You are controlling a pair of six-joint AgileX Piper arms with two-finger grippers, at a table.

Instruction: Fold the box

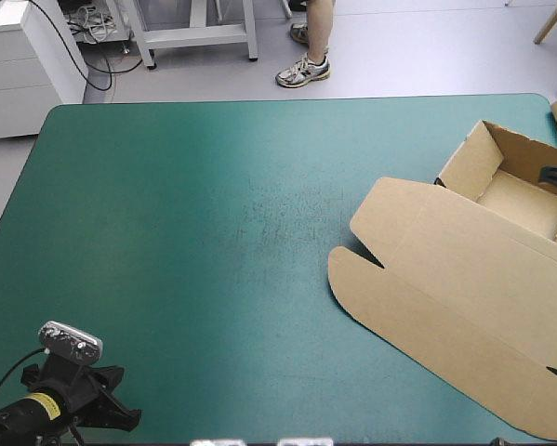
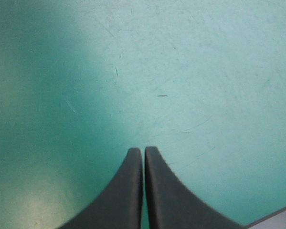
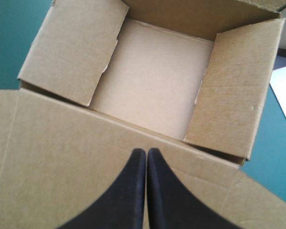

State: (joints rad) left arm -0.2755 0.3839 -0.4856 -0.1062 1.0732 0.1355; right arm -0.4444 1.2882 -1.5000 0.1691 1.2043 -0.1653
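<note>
At the table's right side, from above, we see the box [image 1: 464, 269] as an open tray, its lid flat on the teal-green cover [image 1: 213, 232]. By the left wrist, our left gripper [image 2: 143, 150] is clenched over bare cover. By the right wrist, our right gripper [image 3: 146, 151] is clenched above the lid, with the tray ahead.

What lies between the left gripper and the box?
Nothing: the high view shows only bare teal-green cover from the left gripper, at the table's near-left corner, to the box on the right.
</note>
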